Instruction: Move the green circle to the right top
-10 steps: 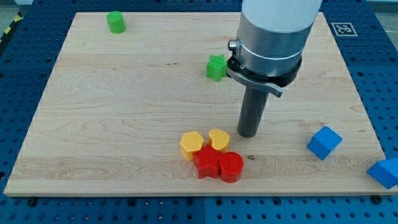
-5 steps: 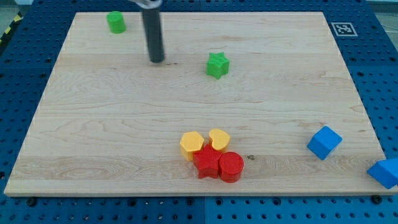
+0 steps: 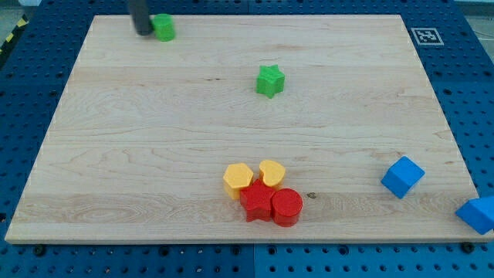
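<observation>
The green circle point(image 3: 163, 27) stands near the board's top left. My tip point(image 3: 143, 32) is right against its left side, touching it. The rod rises out of the view's top edge. The board's top right corner lies far to the view's right of both.
A green star point(image 3: 269, 80) sits above the board's middle. A yellow hexagon point(image 3: 238, 179), yellow heart point(image 3: 272, 171), red star point(image 3: 255, 202) and red circle point(image 3: 287, 206) cluster at the bottom centre. A blue cube on the board and a blue triangle at its corner sit bottom right.
My tip moved from the board's middle up and left to the green circle's left side. The green circle has shifted a little to the right.
</observation>
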